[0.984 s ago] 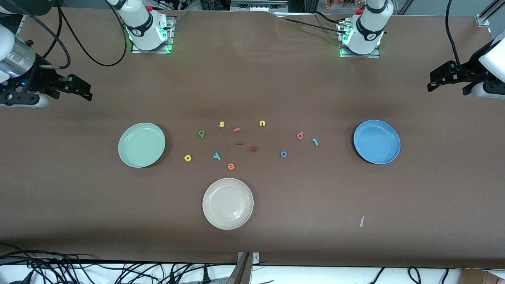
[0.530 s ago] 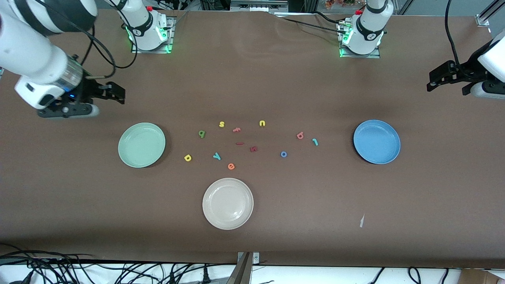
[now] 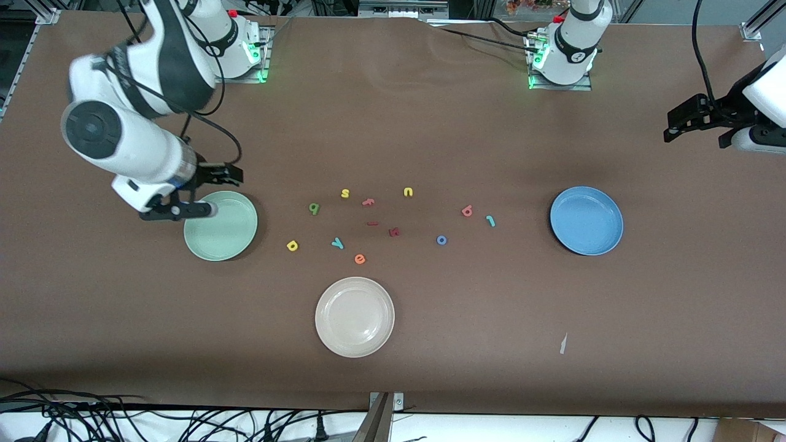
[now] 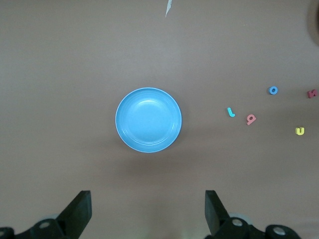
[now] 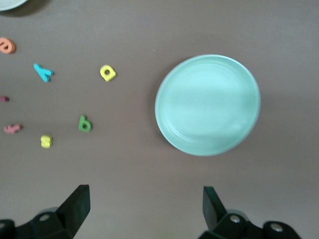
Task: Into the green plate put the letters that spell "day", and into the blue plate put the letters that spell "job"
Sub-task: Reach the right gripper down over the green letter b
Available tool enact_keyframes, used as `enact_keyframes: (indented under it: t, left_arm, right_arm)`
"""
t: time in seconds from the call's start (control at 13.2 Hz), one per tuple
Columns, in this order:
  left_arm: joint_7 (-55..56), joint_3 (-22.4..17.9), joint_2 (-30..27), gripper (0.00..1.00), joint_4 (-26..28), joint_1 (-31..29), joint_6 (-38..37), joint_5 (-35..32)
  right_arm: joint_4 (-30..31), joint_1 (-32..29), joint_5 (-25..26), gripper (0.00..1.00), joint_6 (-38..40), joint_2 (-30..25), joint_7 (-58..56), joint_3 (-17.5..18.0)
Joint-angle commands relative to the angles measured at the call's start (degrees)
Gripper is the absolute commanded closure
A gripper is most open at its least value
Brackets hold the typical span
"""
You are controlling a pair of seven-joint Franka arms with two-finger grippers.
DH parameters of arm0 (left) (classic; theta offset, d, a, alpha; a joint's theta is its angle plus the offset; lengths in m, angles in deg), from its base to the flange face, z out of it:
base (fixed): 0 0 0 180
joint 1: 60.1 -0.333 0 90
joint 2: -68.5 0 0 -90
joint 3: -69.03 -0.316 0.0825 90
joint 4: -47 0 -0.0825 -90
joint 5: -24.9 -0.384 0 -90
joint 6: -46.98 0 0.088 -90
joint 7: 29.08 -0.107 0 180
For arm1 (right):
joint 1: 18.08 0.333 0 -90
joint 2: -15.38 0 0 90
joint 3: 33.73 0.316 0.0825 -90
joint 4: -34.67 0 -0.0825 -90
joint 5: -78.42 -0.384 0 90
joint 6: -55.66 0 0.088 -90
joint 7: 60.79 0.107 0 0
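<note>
Brown tabletop, front view: we see green plate [image 3: 221, 226] at nine o'clock and blue plate [image 3: 586, 221] at three both empty, all letters loose between them. Right gripper [image 3: 212, 184], jaws spread, hangs over the green plate's rim.

Left wrist view: left gripper [image 4: 148, 211], waiting, spread, holds nothing.

Right wrist view: yellow "d" [image 5: 107, 72] lies beside the green plate. Nothing sorted.

You see a brown worktop [image 3: 430, 344] carrying a round mint-green plate [image 3: 224, 236] mid-left, round blue plate [image 3: 586, 221] mid-right, round cream plate [image 3: 354, 317] lower centre, and small foam letters [image 3: 393, 221] scattered centre.
</note>
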Motion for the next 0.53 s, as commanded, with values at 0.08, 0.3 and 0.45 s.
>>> enact_keyframes:
  t: [0.08,0.3,0.45]
  left_arm:
    - [0.0,0.5,0.4,0.0,-1.6,0.1,-1.2,-1.1]
    - [-0.3,0.5,0.3,0.0,-1.6,0.3,-1.3,-1.1]
    - [-0.5,0.5,0.3,0.0,-1.7,0.3,-1.3,-0.3]
  right_arm:
    - [5.7,5.1,0.1,0.0,-13.9,4.7,9.6,-0.3]
    - [11.0,9.0,0.2,0.0,-24.0,7.1,19.4,-0.4]
    - [11.2,12.0,0.3,0.0,-25.8,8.8,25.9,-0.5]
